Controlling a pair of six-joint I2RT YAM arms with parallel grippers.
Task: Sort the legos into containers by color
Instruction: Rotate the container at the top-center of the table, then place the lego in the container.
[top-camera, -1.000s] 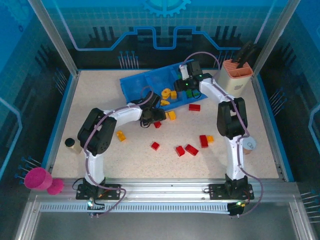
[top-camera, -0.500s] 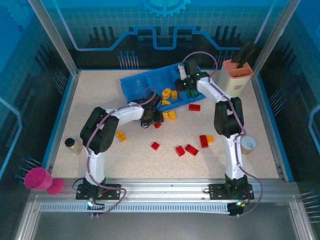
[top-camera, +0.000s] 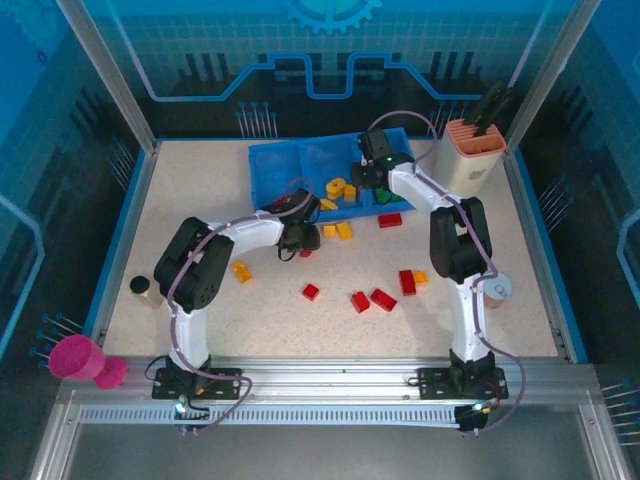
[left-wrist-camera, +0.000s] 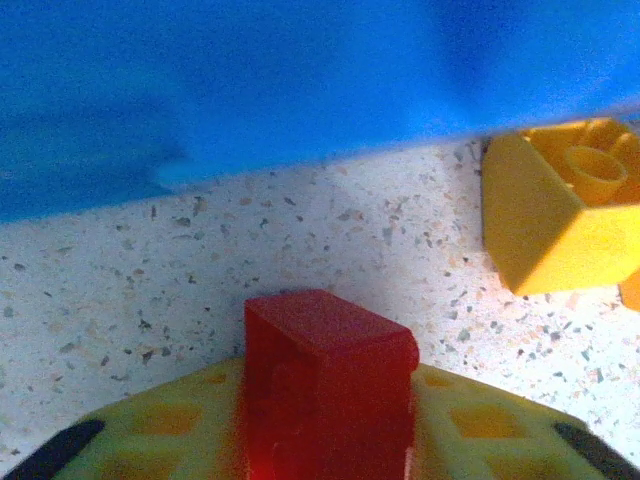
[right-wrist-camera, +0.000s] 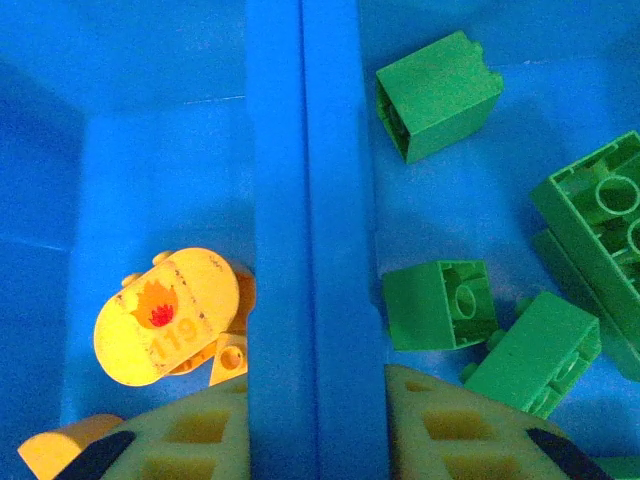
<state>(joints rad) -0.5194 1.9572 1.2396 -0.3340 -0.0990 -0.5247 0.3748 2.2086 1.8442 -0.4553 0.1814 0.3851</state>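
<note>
The left claw (left-wrist-camera: 328, 445) is closed on a red brick (left-wrist-camera: 330, 360) held squarely between its pads, just short of the blue tray (left-wrist-camera: 300, 80) ahead. The brick looks light, rigid and slick, so its flat opposite sides suit a grip best. The right claw (right-wrist-camera: 315, 440) pinches the tray's divider, with green bricks (right-wrist-camera: 440, 95) to its right.

The tray (top-camera: 285, 160) is sitting at the far middle of the table (top-camera: 200, 210), a holder (top-camera: 473, 150) standing to its right. Bricks (top-camera: 337, 188) are lying in its middle and right compartments; loose bricks (top-camera: 382, 299) are lying on the table in front. The right end effector (top-camera: 372, 180) is clamping the divider between those compartments. The left end effector (top-camera: 300, 240) is gripping one brick (left-wrist-camera: 328, 385) just before the tray's front wall.
</note>
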